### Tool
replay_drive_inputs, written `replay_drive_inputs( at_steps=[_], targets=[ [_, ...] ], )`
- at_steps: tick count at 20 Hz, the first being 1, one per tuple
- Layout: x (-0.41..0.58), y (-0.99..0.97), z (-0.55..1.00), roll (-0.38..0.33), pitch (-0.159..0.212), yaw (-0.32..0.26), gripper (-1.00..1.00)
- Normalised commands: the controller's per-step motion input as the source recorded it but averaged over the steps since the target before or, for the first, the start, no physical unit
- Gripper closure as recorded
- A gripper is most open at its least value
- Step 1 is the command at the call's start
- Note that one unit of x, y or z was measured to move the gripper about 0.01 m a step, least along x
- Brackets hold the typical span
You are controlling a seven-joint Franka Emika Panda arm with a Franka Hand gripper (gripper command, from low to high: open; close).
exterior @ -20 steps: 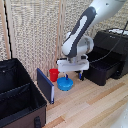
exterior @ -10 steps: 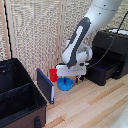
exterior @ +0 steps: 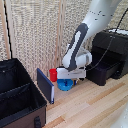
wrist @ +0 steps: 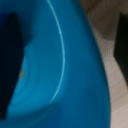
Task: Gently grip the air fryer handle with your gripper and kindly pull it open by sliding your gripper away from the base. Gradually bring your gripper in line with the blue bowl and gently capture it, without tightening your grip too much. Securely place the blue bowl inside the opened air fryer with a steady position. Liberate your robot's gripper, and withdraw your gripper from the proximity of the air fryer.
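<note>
Ext. view: gripper (exterior: pixel 66 79) low over blue bowl (exterior: pixel 64 84); wrist cam: fingers (wrist: pixel 9 65) straddling rim, jaw gap still open.

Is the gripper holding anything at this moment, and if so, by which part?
No, nothing yet. The gripper is down right over the blue bowl, whose rim fills the wrist view, but neither view shows the fingers closed on it.

Red cup (exterior: pixel 53 75) just beside upright dark-blue panel (exterior: pixel 45 85); open black fabric case (exterior: pixel 17 97) on wooden table top.
</note>
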Motion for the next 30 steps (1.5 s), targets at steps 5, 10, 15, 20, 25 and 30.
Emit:
replay_drive_inputs(
  at_steps=[5, 10, 15, 20, 25, 30],
  targets=[
    [-0.019, 0.00, 0.26, 0.019, -0.011, 0.001, 1.00],
    [-0.074, 0.00, 0.74, -0.004, 0.060, -0.025, 1.00],
    [0.078, -0.01, 0.98, 0.006, 0.045, -0.042, 1.00],
    [0.274, -0.09, 1.00, 0.000, 0.039, -0.048, 1.00],
    [0.389, -0.36, 0.95, 0.000, 0.032, -0.106, 1.00],
    [0.431, -0.41, 0.83, -0.010, 0.077, -0.203, 1.00]
  ],
)
